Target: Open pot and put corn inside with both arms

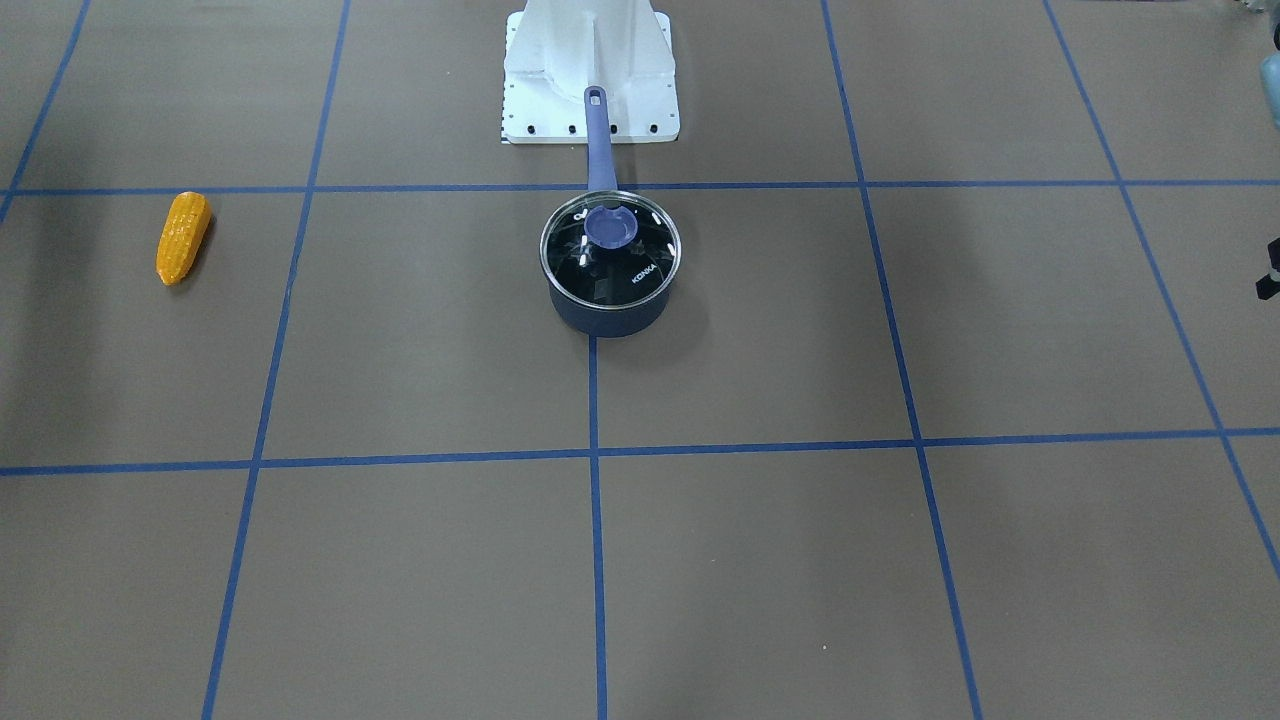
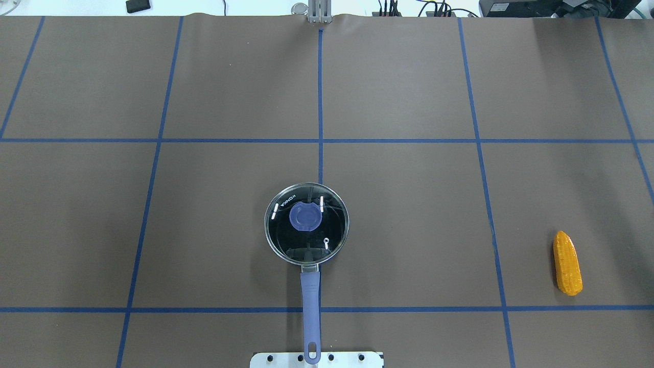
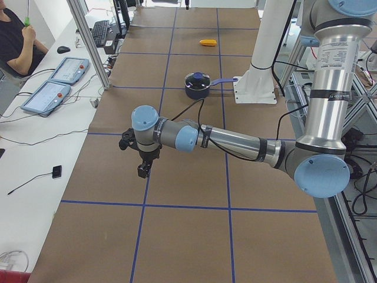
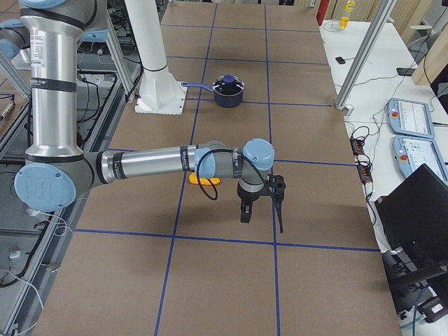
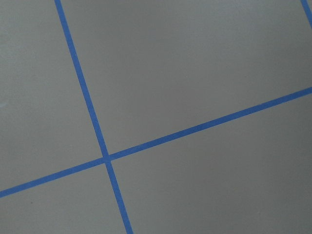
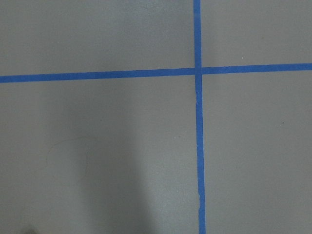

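Observation:
The dark-blue pot (image 2: 306,255) stands mid-table with its glass lid (image 2: 286,232) on, and its long handle (image 2: 310,312) points at the robot base. It also shows in the front view (image 1: 612,310). The orange-yellow corn (image 2: 567,262) lies flat far off on the robot's right, also in the front view (image 1: 183,237). My left gripper (image 3: 143,160) hangs above bare table well left of the pot. My right gripper (image 4: 262,210) hangs above the table just beyond the corn (image 4: 204,180). The right one is open; I cannot tell whether the left one is open or shut. Both wrist views show only table and tape.
The white robot base plate (image 2: 317,359) sits under the handle's end. Blue tape lines (image 2: 320,102) grid the brown table. Aluminium posts (image 3: 88,41) and control pendants (image 3: 47,94) stand on the white side bench, where an operator (image 3: 17,35) sits.

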{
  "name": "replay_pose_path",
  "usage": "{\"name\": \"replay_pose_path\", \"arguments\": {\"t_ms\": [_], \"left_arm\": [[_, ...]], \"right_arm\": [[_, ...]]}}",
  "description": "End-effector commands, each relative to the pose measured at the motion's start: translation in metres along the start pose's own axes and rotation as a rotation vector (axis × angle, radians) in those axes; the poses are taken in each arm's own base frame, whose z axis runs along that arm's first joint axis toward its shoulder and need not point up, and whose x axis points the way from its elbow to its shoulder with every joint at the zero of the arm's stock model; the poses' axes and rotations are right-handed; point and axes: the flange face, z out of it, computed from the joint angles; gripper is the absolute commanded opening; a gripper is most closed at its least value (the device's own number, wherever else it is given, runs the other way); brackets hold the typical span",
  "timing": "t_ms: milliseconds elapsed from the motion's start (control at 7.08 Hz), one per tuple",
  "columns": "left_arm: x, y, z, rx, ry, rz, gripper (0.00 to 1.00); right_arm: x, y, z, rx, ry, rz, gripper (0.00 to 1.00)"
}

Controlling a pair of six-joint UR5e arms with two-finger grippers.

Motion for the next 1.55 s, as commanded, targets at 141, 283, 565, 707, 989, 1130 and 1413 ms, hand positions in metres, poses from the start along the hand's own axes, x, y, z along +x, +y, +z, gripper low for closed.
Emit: {"name": "replay_pose_path", "arguments": {"t_ms": [141,283,565,707,989,1130,1413], "left_arm": [[0.006,-0.005,-0.004,0.009,0.000,-0.029,0.99],[0.021,-0.025,-0.016,0.032,0.003,-0.080,0.99],[0.106,-0.083,-0.021,0.032,0.038,-0.122,0.99],[0.154,-0.116,-0.037,0.023,0.052,-0.130,0.99],[0.278,-0.174,-0.067,-0.011,0.084,-0.153,0.99],[0.330,-0.182,-0.059,-0.027,0.112,-0.184,0.99],[0.466,-0.186,-0.043,-0.036,0.127,-0.236,0.99]], "right_arm": [[-0.015,-0.016,-0.014,0.030,-0.006,-0.027,1.00],[-0.022,-0.025,-0.020,0.043,-0.002,-0.039,1.00],[-0.036,-0.029,-0.033,0.072,-0.003,-0.059,1.00],[-0.034,-0.027,-0.032,0.069,-0.004,-0.056,1.00],[-0.045,-0.021,-0.044,0.092,-0.013,-0.081,1.00],[-0.049,-0.017,-0.048,0.098,-0.021,-0.089,1.00],[-0.044,0.007,-0.046,0.091,-0.020,-0.074,1.00]]}}
